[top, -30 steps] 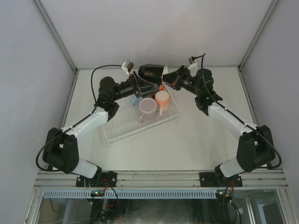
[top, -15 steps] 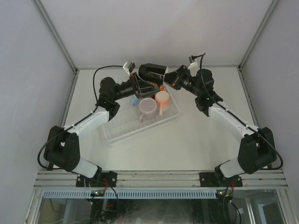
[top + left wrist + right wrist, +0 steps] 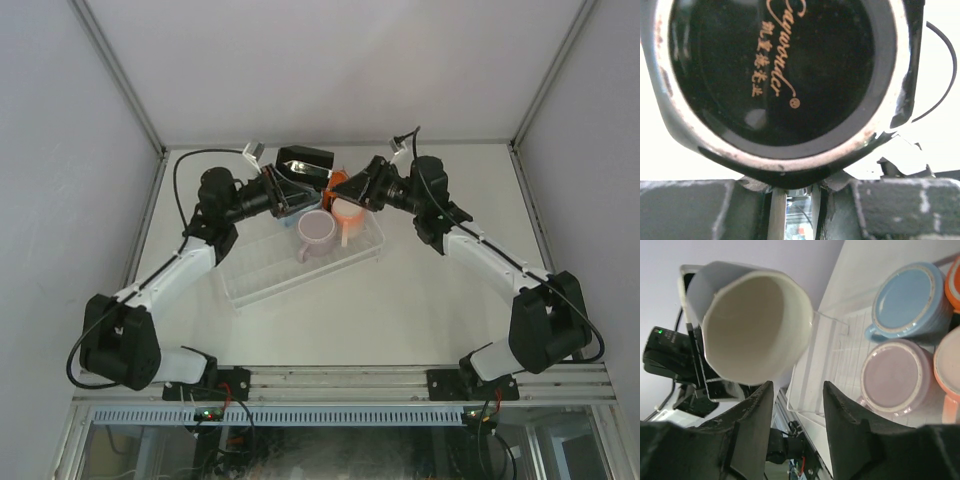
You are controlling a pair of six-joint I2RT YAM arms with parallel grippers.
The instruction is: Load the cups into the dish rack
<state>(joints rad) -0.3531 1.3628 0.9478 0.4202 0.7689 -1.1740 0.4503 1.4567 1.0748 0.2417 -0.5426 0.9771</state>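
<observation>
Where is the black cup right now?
Top view: the black cup hangs in the left pincer over the far end of the dish rack, beside the orange cup.

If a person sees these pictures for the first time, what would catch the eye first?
First, the black mug: the left claw holds it in the air over the far end of the dish rack, cream inside towards the right claw, which stands open and empty. In the rack the light blue mug, lilac mug, peach mug and orange mug sit close together.
</observation>
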